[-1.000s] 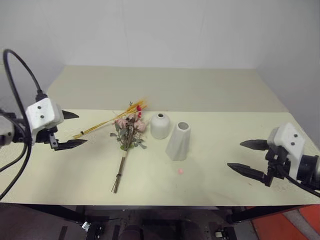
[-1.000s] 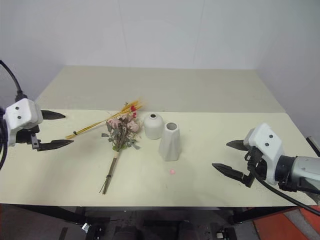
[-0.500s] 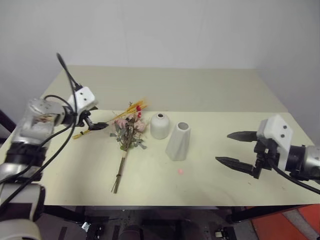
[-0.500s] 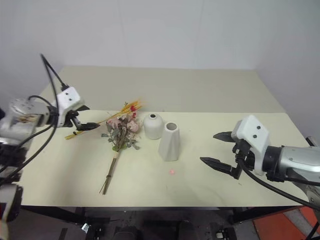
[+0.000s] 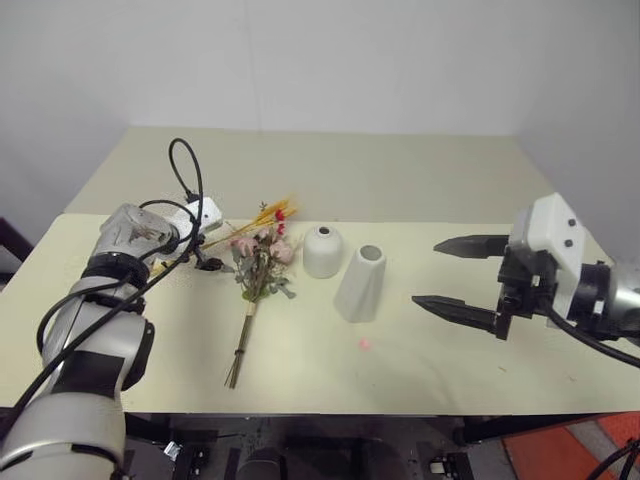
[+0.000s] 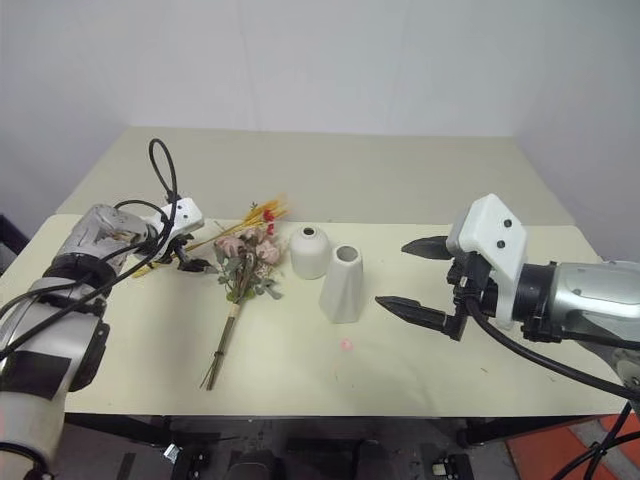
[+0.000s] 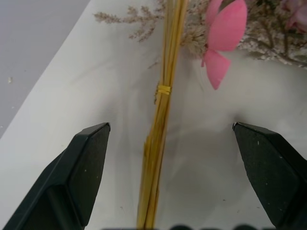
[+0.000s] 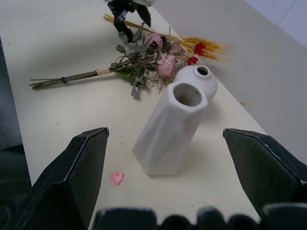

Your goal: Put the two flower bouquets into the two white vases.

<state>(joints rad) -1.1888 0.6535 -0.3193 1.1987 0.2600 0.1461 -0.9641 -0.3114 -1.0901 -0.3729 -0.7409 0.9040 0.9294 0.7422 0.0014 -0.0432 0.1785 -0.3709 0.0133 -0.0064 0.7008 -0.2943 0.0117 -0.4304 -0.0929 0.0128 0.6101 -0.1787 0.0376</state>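
Table (image 5: 480, 370), pale cream top, carrying all items. Tall vase (image 5: 360, 284), white, tapered, wide mouth, upright near the table's middle; taken as landmark. Round vase (image 5: 322, 251), white, narrow neck, upright just beside the tall vase on its far left side. Rose bunch (image 5: 258, 262), pink blooms and grey-green leaves, lying flat to the left of the tall vase, long stems running toward the near edge. Yellow stalks (image 7: 160, 124), thin wheat-like spray tied with a small band, lying flat further left of the tall vase, its red-tipped head crossing behind the roses. Pink petal (image 5: 364, 344), loose, on the table just in front of the tall vase. Left gripper (image 7: 192, 177), released, fingers spread wide on either side of the yellow stalks, not closed on them. Right gripper (image 5: 452, 274), released and empty, hanging above the table to the right of the tall vase, fingers pointing toward it.
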